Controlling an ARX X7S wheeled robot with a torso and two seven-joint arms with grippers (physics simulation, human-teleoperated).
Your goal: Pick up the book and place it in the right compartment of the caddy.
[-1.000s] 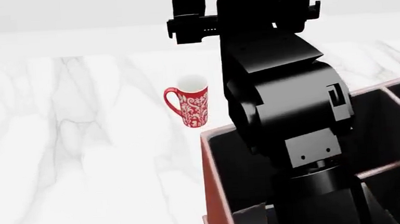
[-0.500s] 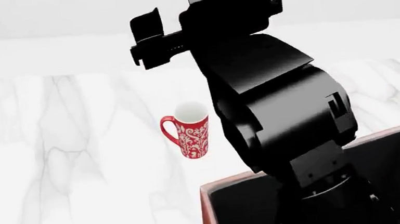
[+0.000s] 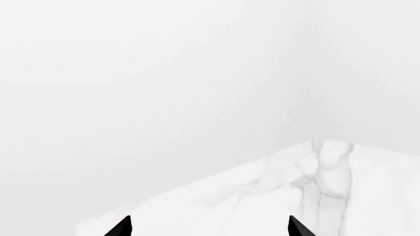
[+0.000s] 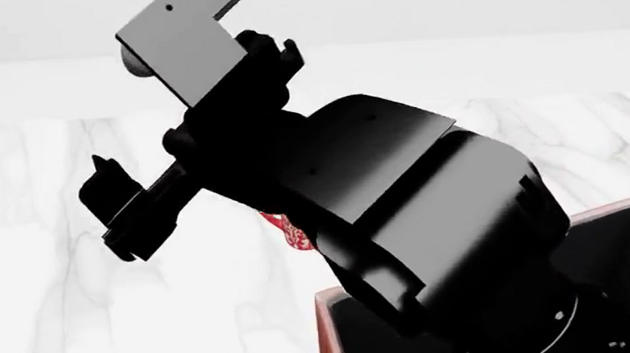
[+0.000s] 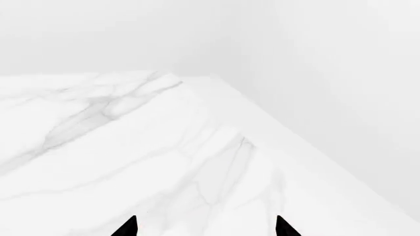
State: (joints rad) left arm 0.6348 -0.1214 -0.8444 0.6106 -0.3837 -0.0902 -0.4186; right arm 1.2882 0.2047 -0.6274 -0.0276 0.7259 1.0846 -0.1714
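The book is out of view in all three views. The reddish-brown caddy (image 4: pixel 329 333) shows only as a corner at the head view's lower right, its black inside mostly covered by a large black arm (image 4: pixel 405 220). That arm stretches up and to the left across the picture. My left gripper (image 3: pixel 208 228) is open, its two black fingertips (image 3: pixel 121 228) wide apart over white marble with nothing between them. My right gripper (image 5: pixel 205 228) is also open and empty, over the marble top near a table corner.
Behind the black arm, just left of the caddy, only a sliver of a red patterned mug (image 4: pixel 292 232) shows. White marble tabletop (image 4: pixel 68 265) spreads to the left and back. A plain white wall stands behind it.
In the head view the black arm has swung and tilted to the left, now covering the mug. The caddy sits lower in the picture than a second ago.
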